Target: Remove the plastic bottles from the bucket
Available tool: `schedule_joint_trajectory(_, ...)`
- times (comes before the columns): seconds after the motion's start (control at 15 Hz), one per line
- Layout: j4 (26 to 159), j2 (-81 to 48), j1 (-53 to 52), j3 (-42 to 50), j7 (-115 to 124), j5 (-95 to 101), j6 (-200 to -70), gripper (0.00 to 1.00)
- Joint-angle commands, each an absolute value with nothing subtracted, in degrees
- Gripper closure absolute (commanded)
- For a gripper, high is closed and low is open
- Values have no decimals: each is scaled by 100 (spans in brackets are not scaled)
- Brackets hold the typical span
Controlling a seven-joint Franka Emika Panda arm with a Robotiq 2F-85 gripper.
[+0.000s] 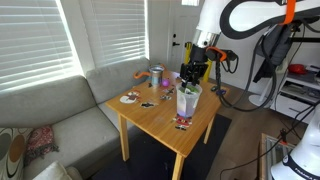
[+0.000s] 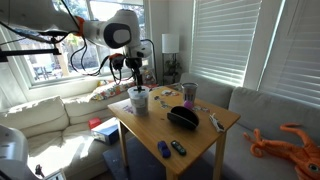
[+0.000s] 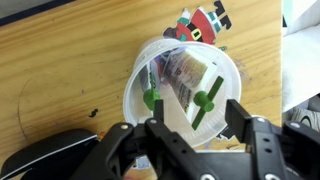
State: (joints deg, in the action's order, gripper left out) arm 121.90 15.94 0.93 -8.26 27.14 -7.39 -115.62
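The bucket (image 3: 138, 70) is a small translucent whitish tub standing on the wooden table, and it shows in both exterior views (image 1: 188, 101) (image 2: 138, 101). Seen from above in the wrist view, the plastic bottles (image 3: 185, 72) lean together inside it, with printed labels and two green tops (image 3: 207, 101). My gripper (image 3: 195, 122) hangs straight above the bucket's mouth, just over the rim (image 1: 190, 76) (image 2: 135, 78). Its jaws stand apart with one green top between them, and neither finger touches a bottle.
A grey can (image 1: 157, 76) and small flat items lie further along the table. Near the bucket there is a black object (image 3: 45, 158) (image 2: 182, 117) and a card with a red figure (image 3: 200, 22). A couch (image 1: 60, 115) runs beside the table.
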Motion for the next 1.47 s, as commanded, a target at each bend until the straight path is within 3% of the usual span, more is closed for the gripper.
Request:
schedule_joint_trajectory(0.0,12035,1400,-14,-789,2879,-851,-11658,35)
schedule_joint_trajectory(0.27,12008,1319,-37,-770,2900,-896,-11683,53)
schedule_joint_trajectory(0.47,11988,1260,-46,-753,2890,-959,-11687,55)
schedule_joint_trajectory(0.6,11990,1239,-55,-752,2877,-1003,-11703,50)
schedule_joint_trajectory(0.73,11985,1213,-57,-749,2879,-1039,-11714,54)
schedule_joint_trajectory(0.93,11984,1179,-49,-747,2893,-1038,-11726,70)
schedule_joint_trajectory(1.07,11975,1158,-50,-744,2894,-1054,-11736,93)
schedule_joint_trajectory(1.2,11956,1141,-50,-744,2894,-1067,-11742,99)
schedule_joint_trajectory(1.4,11949,1119,-49,-745,2900,-1058,-11753,100)
